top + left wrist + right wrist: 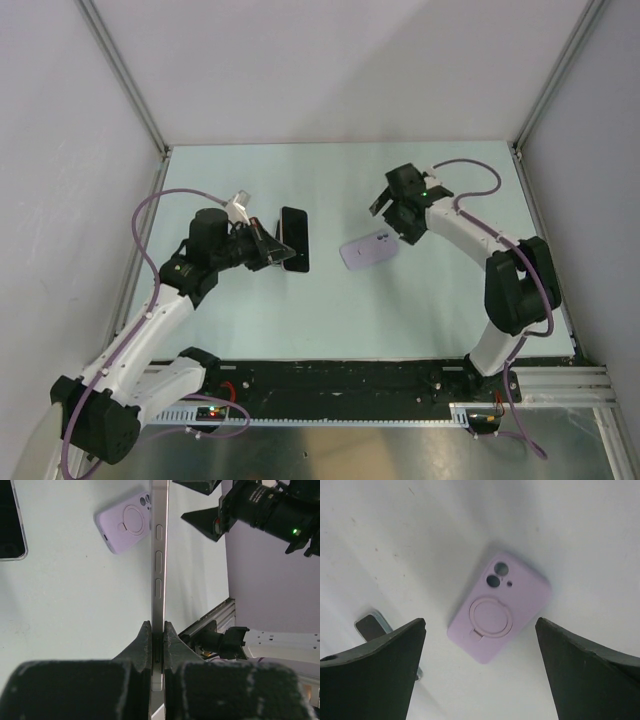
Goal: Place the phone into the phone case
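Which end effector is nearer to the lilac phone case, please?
Right. The right end effector hovers over the phone case; the left end effector, gripping the phone, is farther left.

— What is the left gripper (157, 630) holding?
— The phone (159, 555), edge-on, pinched between both fingers, three side buttons showing.
— And the phone case (125, 527)?
— Lilac, ring side up, flat on the table (75, 605) farther off.

2 phones (159, 570) prob., 1 case (498, 607), 2 arms (150, 325)
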Robot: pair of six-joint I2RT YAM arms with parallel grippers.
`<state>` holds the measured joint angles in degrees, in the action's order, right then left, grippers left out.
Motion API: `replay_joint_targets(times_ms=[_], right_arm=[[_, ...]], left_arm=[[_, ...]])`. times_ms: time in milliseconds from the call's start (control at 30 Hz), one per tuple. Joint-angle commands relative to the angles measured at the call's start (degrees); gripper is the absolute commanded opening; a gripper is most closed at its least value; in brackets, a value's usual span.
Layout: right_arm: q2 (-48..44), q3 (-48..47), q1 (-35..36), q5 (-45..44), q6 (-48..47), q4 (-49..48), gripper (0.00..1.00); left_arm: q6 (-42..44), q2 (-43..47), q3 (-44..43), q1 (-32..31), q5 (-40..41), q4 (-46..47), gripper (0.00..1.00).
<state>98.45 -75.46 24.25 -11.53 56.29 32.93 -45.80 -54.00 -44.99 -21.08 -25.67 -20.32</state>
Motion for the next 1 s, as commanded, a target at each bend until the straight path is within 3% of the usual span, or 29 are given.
replay_joint_targets(times_ms=[0,167,467,967], right_arm=[[0.8,-0.7,3.5,-10.3,21.3,5.7,0.99],[5.5,-5.7,4.0,-9.4,29.3,12.1,0.99],[15.2,-15.5,4.8,-7.7,33.0,19.7,0.99],[20.5,-16.6,3.9,-2.8,34.0,21.0,1.0]], left_arm=[[1.9,1.3,-0.2,0.8,-0.7,3.4,0.0],[2.2,1.5,0.5,1.3,-0.5,3.5,0.0],[2.5,0.8,0.2,2.1,-0.8,3.5,0.0],[3.0,-1.3,-0.4,3.0,-1.1,3.5,0.0]])
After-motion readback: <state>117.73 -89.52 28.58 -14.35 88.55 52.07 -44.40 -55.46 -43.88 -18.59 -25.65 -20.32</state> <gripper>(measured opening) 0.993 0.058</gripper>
